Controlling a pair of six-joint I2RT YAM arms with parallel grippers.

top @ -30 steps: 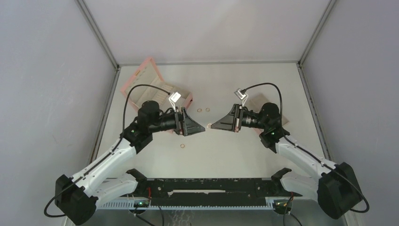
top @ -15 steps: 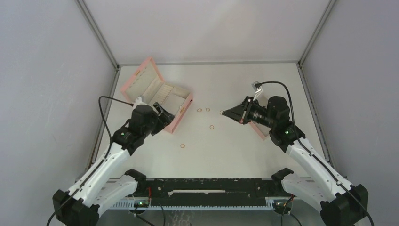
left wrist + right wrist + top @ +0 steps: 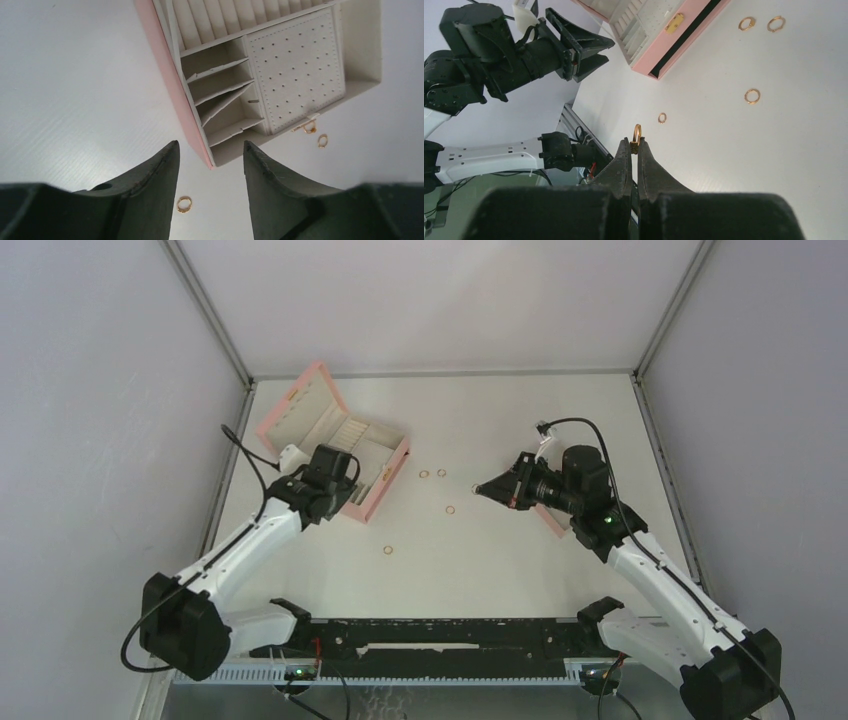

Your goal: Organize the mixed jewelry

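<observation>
- A second ago the two grippers met tip to tip over the middle of the table [image 3: 520,420]. Now they are well apart.
- The left gripper [image 3: 211,150] has swung back to the near corner of the box [image 3: 385,485]. Its jaws stand narrower than before but still apart, with nothing between them.
- The right gripper [image 3: 634,144] has drawn back toward its own side. It stays pinched tight on one ring [image 3: 637,133], which stands on edge above the fingertips, clear of the table.
- The four other rings [image 3: 450,510] have not shifted. They lie flat on the table between the arms: two side by side beyond the box's front, one nearer the right gripper, and one nearer the bases.
- The rings are thin round hoops of orange-gold metal, far smaller than a finger.
- The fingers are matte black, broad at the root and tapering to curved points.
- The box is pink outside, open, with its lid leaning back.
- Inside the box is a beige tray [image 3: 295,65] with soft ridged rolls, slanted card dividers and a panel pricked with rows of holes.
- A small gold clasp [image 3: 307,127] sits on the box's front.
- The table is white with a fine ribbed grain.
- In the left wrist view one loose ring lies on the table just beside the inner edge of one finger, and another lies past the clasp.
</observation>
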